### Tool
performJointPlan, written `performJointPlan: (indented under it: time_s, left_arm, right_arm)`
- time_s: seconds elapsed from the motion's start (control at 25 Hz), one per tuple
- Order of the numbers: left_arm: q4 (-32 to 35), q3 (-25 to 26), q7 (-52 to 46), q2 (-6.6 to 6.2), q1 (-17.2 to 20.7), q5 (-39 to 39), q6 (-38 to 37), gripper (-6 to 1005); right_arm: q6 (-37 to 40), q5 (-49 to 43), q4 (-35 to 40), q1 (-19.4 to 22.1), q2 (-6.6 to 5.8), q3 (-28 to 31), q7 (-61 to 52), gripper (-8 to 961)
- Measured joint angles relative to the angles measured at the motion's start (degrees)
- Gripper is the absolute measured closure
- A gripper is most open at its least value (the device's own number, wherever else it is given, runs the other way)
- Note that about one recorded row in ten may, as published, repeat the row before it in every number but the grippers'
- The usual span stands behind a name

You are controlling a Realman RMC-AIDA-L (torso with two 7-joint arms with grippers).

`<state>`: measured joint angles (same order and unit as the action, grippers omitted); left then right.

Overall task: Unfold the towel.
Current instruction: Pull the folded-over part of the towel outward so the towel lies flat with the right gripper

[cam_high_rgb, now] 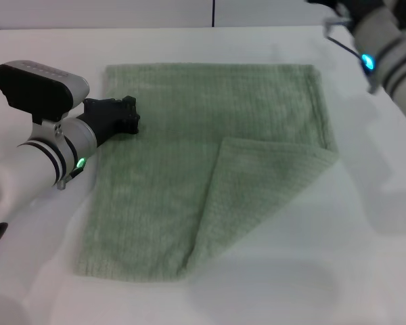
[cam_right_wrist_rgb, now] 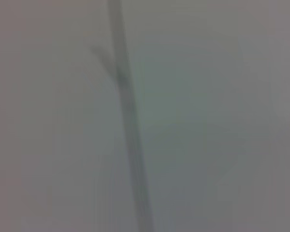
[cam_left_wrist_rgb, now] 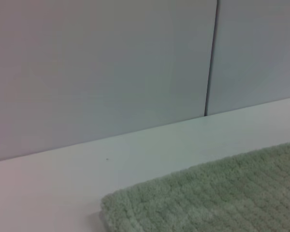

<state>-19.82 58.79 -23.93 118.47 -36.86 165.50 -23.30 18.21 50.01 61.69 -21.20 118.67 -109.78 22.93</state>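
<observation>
Towel [cam_high_rgb: 189,156] lying flat on the white table [cam_high_rgb: 365,271], spread across the centre of the head view, pale green, ribbed. One corner on the robot's right near side folded back diagonally over the main sheet, forming a triangular flap [cam_high_rgb: 257,196] whose crease runs from the right edge down to the near hem; remaining three corners lying out flat. Left gripper [cam_high_rgb: 125,116] low at the towel's far left portion, resting on or just above the cloth close to its left edge, black fingers pointing inward over the fabric; whether parted or closed, and whether any cloth is pinched, cannot tell from the head view. Left wrist view showing only a rounded towel corner [cam_left_wrist_rgb: 193,203] on the table surface [cam_left_wrist_rgb: 63,188], with grey wall panels [cam_left_wrist_rgb: 96,72] and a dark vertical seam [cam_left_wrist_rgb: 211,58] behind; no fingers visible there. Right arm [cam_high_rgb: 392,54] raised at the far right corner of the head view, well clear of the towel, its gripper only partly in view. Right wrist view blurred grey with one dark streak [cam_right_wrist_rgb: 128,121]; nothing identifiable.
</observation>
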Motion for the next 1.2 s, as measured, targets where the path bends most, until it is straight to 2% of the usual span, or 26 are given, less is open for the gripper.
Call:
performJointPlan:
  time_s: [0.08, 0.12, 0.16, 0.32, 0.48, 0.52, 0.56, 0.68, 0.92, 1.12, 1.2]
  left_arm:
    - [0.0, 0.0, 0.1, 0.0, 0.0, 0.0, 0.0, 1001]
    - [0.0, 0.0, 0.1, 0.0, 0.0, 0.0, 0.0, 1001]
    - [0.0, 0.0, 0.1, 0.0, 0.0, 0.0, 0.0, 1001]
    - [-0.1, 0.0, 0.1, 0.0, 0.3, 0.0, -0.2, 1001]
    - [-0.1, 0.0, -0.1, 0.0, 0.4, 0.0, -0.2, 1001]
    - [-0.1, -0.1, -0.1, 0.0, 0.4, 0.0, -0.2, 1001]
    - [-0.1, -0.1, -0.1, 0.0, 0.4, 0.0, -0.2, 1001]
    - [-0.2, -0.2, 0.0, 0.0, 0.4, 0.0, -0.1, 1001]
    - [-0.2, -0.2, 0.0, 0.0, 0.5, 0.0, -0.1, 1001]
    - [-0.9, -0.2, 0.1, -0.06, 0.5, 0.0, -0.1, 1001]
    - [-0.9, -0.2, 0.2, -0.08, 0.5, 0.0, -0.1, 1001]
  right_arm:
    - [-9.2, -0.1, 4.2, -1.1, 0.0, 1.6, 0.2, 138]
    - [-19.4, -0.1, 8.3, -2.3, -0.02, 4.2, 0.3, 138]
    - [-19.4, -0.1, 8.3, -2.3, -0.02, 4.2, 0.3, 138]
    - [-38.7, -0.1, 15.0, -4.8, 0.06, 10.5, 0.4, 138]
    - [-53.9, -0.1, 19.7, -7.1, 0.1, 15.5, 0.8, 137]
    - [-61.0, -0.1, 21.0, -8.5, 0.09, 17.9, 1.0, 137]
    - [-61.0, -0.1, 21.0, -8.5, 0.09, 17.9, 1.0, 137]
    - [-71.1, -0.1, 22.0, -10.7, 0.02, 21.6, 1.6, 137]
    - [-86.0, 0.0, 21.6, -14.5, 0.06, 26.9, 3.6, 137]
    - [-95.9, -1.6, 16.5, -18.3, -0.31, 29.4, 5.7, 138]
    - [-96.9, -2.4, 15.2, -18.8, -0.31, 29.5, 6.1, 138]
